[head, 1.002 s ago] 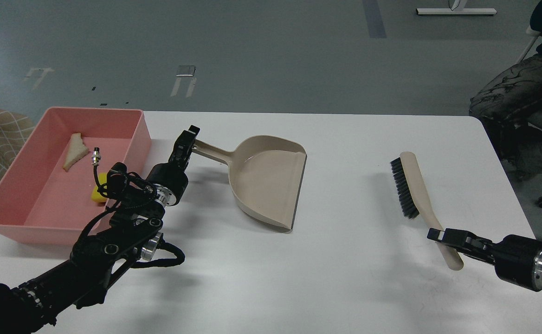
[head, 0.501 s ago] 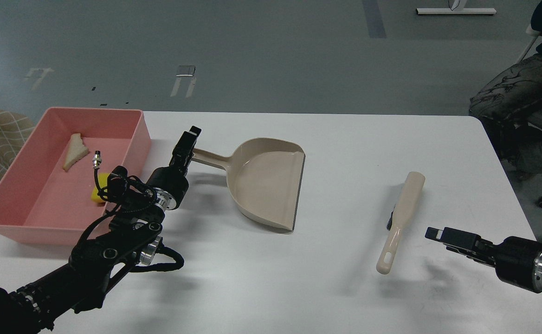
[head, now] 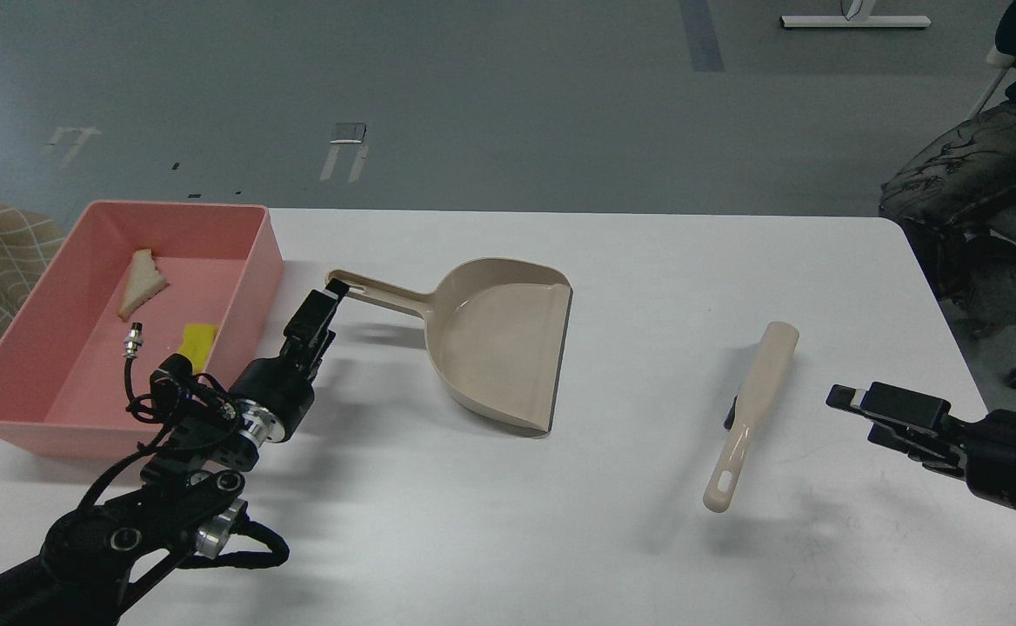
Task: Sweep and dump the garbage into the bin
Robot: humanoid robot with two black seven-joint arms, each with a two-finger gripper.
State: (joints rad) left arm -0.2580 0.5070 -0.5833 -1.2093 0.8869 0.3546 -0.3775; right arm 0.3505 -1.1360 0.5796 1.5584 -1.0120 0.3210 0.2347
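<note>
Left gripper (head: 324, 300) hangs just off the dustpan (head: 499, 339) handle's tip, empty; whether its fingers are parted, I cannot tell. Left of the dustpan on the white table (head: 630, 539), the pink bin (head: 30, 348) runs lengthwise away from me, holding the garbage (head: 198, 344). Right of it lies the brush (head: 751, 413); the right gripper (head: 886, 416) is spread, empty. Grey floor beyond.

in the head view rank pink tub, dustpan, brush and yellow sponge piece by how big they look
1. pink tub
2. dustpan
3. brush
4. yellow sponge piece
None look alike in size.
</note>
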